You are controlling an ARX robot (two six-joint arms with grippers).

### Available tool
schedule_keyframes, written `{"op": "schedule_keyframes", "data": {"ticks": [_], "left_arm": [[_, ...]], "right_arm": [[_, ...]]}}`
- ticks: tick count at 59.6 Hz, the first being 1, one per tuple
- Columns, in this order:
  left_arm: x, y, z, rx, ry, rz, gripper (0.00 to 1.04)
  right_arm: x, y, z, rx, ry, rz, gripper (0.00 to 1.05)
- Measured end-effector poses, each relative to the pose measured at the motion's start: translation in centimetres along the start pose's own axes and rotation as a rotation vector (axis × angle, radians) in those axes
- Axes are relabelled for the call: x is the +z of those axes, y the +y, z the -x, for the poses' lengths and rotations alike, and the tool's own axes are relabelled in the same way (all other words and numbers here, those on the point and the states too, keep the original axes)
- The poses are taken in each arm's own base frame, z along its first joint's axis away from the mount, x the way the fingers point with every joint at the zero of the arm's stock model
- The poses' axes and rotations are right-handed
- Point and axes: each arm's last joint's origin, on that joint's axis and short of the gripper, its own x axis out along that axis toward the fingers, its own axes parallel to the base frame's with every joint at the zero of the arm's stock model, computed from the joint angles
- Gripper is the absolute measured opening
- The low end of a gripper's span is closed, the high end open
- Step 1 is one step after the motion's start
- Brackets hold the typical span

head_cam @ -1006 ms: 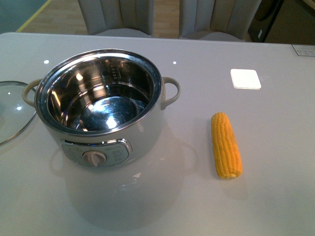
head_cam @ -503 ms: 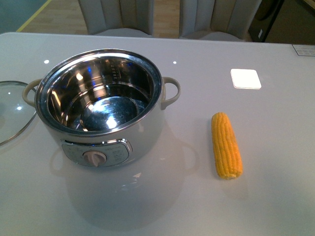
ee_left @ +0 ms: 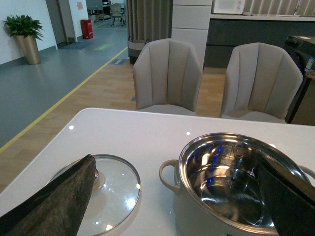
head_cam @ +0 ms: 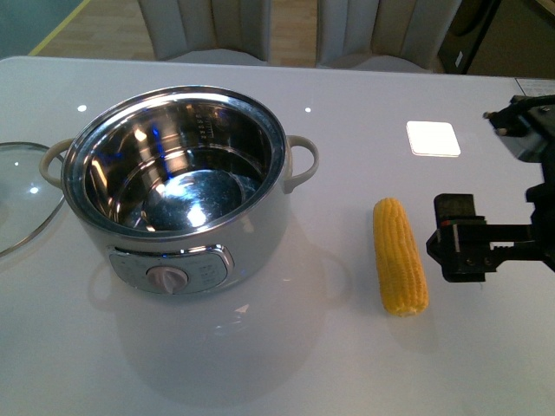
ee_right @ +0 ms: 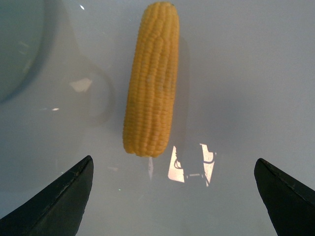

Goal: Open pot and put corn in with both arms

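The white pot [head_cam: 260, 234] stands open on the table, its steel bowl empty. Its glass lid [head_cam: 22, 195] lies flat beside it at the left edge. The corn [head_cam: 400, 256] lies on the table right of the pot. My right gripper [head_cam: 447, 238] is open, just right of the corn and apart from it. In the right wrist view the corn [ee_right: 151, 78] lies ahead of the open right gripper [ee_right: 173, 161]. In the left wrist view my open, empty left gripper [ee_left: 175, 164] is held up short of the lid [ee_left: 113, 187] and the pot [ee_left: 189, 211].
A white square pad [head_cam: 433, 139] lies on the table behind the corn. Two beige chairs [head_cam: 208, 30] stand at the table's far edge. The pot's wall [ee_right: 19, 44] shows at the edge of the right wrist view.
My right arm has come into the front view from the right and now sits beside the corn. The pot, lid and corn have not moved.
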Motion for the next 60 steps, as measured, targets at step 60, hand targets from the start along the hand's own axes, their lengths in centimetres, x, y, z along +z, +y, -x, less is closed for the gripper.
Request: {"op": "schedule_keyframes", "data": {"ticks": [60], "left_arm": [[0.0, 0.0, 0.0, 0.0, 0.0, 0.0, 0.98]], "right_arm": [[1.8, 2.5, -5.8, 0.072, 0.104, 0.169, 0.96]]}}
